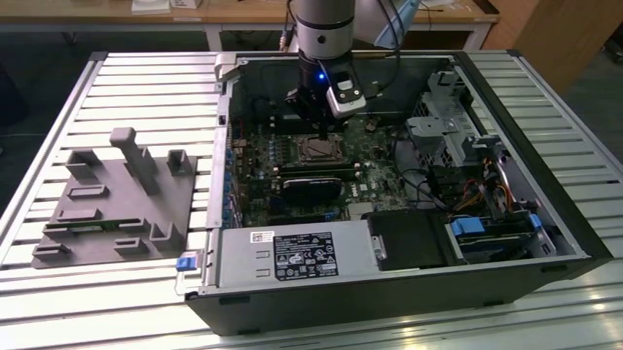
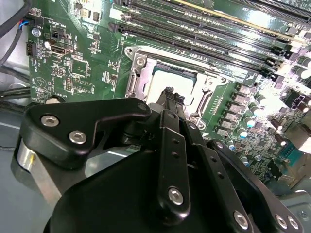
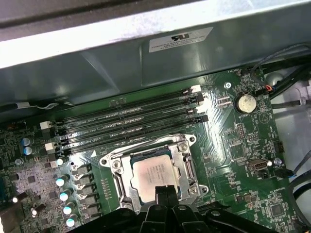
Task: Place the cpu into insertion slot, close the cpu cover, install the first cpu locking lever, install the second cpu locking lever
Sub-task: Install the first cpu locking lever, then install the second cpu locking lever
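Observation:
The cpu lies flat in the insertion slot on the green motherboard inside the open computer case. Its pale metal top shows through the window of the cpu cover, a silvery frame that lies down around it. My gripper hangs just above the socket, its two narrow black fingertips pressed together with nothing between them. In the exterior view the gripper stands upright right over the socket.
Long black memory slots run beside the socket towards the case wall. A coin battery and cables sit to one side. A black graphics card, a power supply and drive cages crowd the case. A grey fixture lies outside.

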`<state>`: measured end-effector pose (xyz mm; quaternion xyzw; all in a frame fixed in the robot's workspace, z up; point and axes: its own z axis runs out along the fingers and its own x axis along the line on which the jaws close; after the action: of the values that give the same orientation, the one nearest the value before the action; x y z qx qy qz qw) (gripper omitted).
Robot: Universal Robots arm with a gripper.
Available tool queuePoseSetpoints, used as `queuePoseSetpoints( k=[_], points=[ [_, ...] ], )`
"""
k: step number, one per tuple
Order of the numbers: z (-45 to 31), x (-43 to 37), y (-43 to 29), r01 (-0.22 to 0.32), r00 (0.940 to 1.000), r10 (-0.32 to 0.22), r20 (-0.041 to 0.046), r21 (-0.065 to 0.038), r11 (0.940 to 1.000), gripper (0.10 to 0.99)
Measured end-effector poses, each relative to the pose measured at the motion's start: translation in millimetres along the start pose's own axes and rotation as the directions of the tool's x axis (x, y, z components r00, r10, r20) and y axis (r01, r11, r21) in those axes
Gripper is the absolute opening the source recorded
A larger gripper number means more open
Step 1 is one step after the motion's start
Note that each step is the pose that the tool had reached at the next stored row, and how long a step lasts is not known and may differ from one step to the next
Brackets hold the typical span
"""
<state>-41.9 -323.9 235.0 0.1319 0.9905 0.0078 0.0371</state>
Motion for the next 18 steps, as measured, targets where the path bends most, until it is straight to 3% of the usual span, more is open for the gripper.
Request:
queuePoseSetpoints(
  k=[10, 18],
  points=[
    [0.0, -0.2, -0.6, 0.000, 1.0000, 0.000, -0.0001, 0.000, 1.0000, 0.106],
    [0.0, -1.9, -6.8, 0.000, 1.0000, 0.000, 0.0000, 0.000, 1.0000, 0.106]
  ],
)
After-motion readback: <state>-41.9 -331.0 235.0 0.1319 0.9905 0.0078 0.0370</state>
